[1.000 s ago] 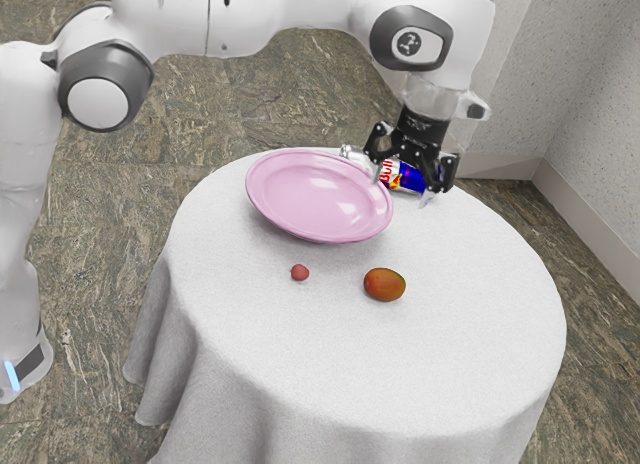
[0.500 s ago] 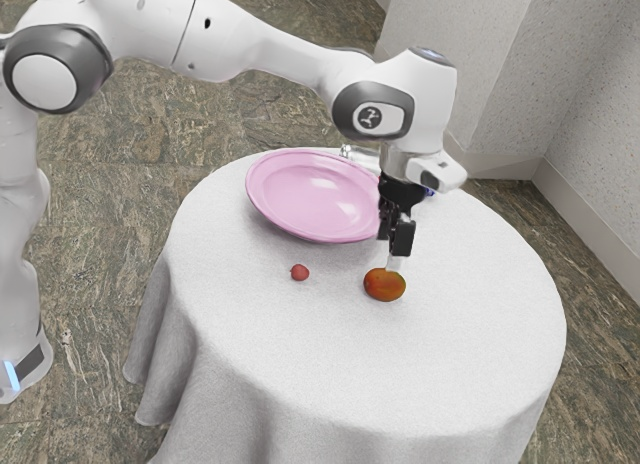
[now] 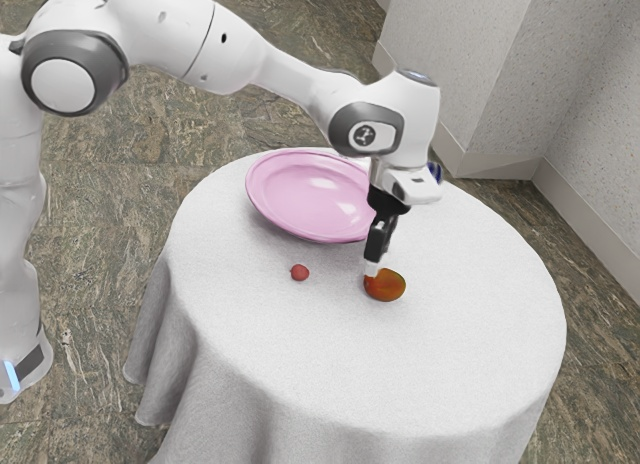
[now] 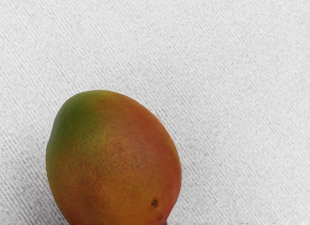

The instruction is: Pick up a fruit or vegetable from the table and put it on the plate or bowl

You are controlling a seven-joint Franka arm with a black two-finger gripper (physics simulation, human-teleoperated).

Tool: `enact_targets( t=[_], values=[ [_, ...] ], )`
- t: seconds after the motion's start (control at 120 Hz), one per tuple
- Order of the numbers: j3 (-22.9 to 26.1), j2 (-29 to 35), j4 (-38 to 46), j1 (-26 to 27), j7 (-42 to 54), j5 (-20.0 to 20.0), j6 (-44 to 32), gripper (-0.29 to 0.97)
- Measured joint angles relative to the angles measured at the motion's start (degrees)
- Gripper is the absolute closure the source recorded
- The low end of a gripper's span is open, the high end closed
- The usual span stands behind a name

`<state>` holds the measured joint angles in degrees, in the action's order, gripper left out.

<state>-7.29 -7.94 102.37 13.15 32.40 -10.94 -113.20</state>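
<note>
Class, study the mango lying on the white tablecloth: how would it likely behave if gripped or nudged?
The mango is rounded and egg-shaped, so a nudge would probably rock or roll it. Its smooth, curved skin may slip from a narrow grip. It looks solid, likely stiff rather than floppy; the tablecloth might damp rolling.

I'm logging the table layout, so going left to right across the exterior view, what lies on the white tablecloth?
First the small red round fruit → then the orange-red mango. The pink round plate stretches across behind both, so it has no clear place in the order.
</note>
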Motion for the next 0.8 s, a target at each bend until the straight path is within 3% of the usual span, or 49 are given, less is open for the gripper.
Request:
enact_targets(
  t=[0.2, 0.8],
  values=[
    [0.0, 1.84, 3.61, -0.16, 2.42, -2.47, -0.64, 0.0],
    [0.17, -1.75, 2.53, -0.06, -9.1, -6.39, -1.1, 0.0]
  ],
)
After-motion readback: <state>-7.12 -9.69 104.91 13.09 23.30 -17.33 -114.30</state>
